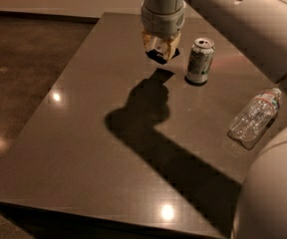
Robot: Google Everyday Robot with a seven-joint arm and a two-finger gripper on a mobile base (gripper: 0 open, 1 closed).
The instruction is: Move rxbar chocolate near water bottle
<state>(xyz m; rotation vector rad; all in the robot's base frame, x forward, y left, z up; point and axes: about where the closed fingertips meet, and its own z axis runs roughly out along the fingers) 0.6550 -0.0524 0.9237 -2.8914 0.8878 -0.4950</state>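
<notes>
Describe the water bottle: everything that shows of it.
The water bottle is clear, crinkled plastic with a white cap and a thin label by the neck; it looks empty. It lies on its side on the table near the right edge, cap pointing away, touching only the table. The can stands apart, farther back; the gripper hangs left of that can, close by.
</notes>
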